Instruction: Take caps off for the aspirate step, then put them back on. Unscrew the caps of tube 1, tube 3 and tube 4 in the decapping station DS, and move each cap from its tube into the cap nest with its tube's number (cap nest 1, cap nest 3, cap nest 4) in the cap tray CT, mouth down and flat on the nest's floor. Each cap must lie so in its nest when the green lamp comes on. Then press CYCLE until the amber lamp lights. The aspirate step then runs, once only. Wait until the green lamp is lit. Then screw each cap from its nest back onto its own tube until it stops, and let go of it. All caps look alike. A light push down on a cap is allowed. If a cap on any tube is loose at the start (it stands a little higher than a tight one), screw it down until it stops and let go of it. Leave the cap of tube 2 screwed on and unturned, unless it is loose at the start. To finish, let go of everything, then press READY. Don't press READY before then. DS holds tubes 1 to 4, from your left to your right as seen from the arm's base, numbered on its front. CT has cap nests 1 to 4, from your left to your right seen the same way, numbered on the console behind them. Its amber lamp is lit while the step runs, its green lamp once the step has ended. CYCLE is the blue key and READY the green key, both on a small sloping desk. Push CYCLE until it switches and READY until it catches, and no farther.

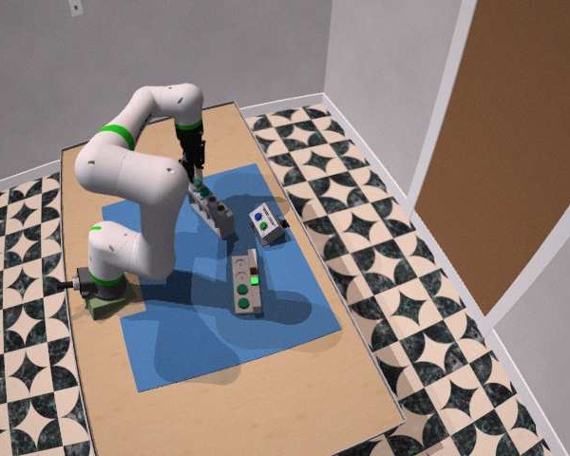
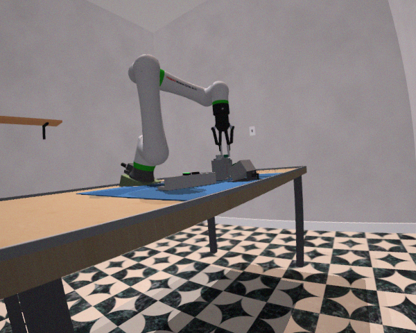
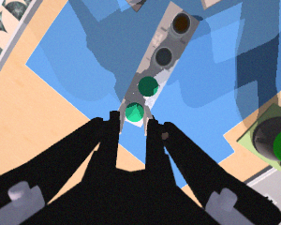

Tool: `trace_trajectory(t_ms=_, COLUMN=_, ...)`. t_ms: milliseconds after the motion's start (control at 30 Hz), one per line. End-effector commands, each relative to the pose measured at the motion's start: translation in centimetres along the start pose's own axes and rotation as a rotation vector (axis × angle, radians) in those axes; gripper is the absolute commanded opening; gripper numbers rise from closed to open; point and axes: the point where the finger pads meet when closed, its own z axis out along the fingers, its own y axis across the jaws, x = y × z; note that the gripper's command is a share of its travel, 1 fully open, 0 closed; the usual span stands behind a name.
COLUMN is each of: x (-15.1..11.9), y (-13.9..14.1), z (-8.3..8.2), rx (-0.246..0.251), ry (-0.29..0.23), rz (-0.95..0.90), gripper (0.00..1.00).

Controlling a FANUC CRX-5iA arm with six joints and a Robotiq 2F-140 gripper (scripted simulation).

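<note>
The decapping station DS (image 1: 216, 216) (image 2: 221, 168) (image 3: 150, 53) stands on the blue mat. My gripper (image 1: 197, 180) (image 2: 222, 154) (image 3: 134, 111) is straight above its far end and is shut on the green cap of tube 1 (image 1: 197, 182) (image 3: 134, 112), which sits on its tube. The cap of tube 2 (image 1: 204, 191) (image 3: 148, 86) is on beside it. Tube 3 (image 1: 212, 199) (image 3: 163, 56) and tube 4 (image 1: 220, 209) (image 3: 181, 23) stand open. In the cap tray CT (image 1: 237, 275) (image 2: 186, 180), green caps lie in nest 3 (image 1: 241, 289) and nest 4 (image 1: 244, 302); nests 1 and 2 are empty. The green lamp (image 1: 254, 280) is lit.
The sloping key desk (image 1: 272, 230) (image 2: 243, 168) stands right of DS, with the blue CYCLE key (image 1: 257, 215) and the green READY key (image 1: 262, 225). The arm's base (image 1: 105, 289) (image 3: 272, 141) is at the table's left edge.
</note>
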Motion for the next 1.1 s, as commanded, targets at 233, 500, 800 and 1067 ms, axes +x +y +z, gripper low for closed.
trace_trajectory(t_ms=233, x=-0.01, y=-0.02, z=0.01, rx=0.001, ry=0.000, rz=0.200, gripper=0.00)
trace_trajectory(t_ms=500, x=-0.01, y=-0.02, z=0.06, rx=0.000, ry=0.000, rz=0.467, gripper=0.00)
trace_trajectory(t_ms=800, x=-0.01, y=-0.02, z=0.09, rx=0.000, ry=0.000, rz=0.700, gripper=0.00)
trace_trajectory(t_ms=1067, x=-0.01, y=-0.02, z=0.10, rx=0.000, ry=0.000, rz=0.785, gripper=0.00)
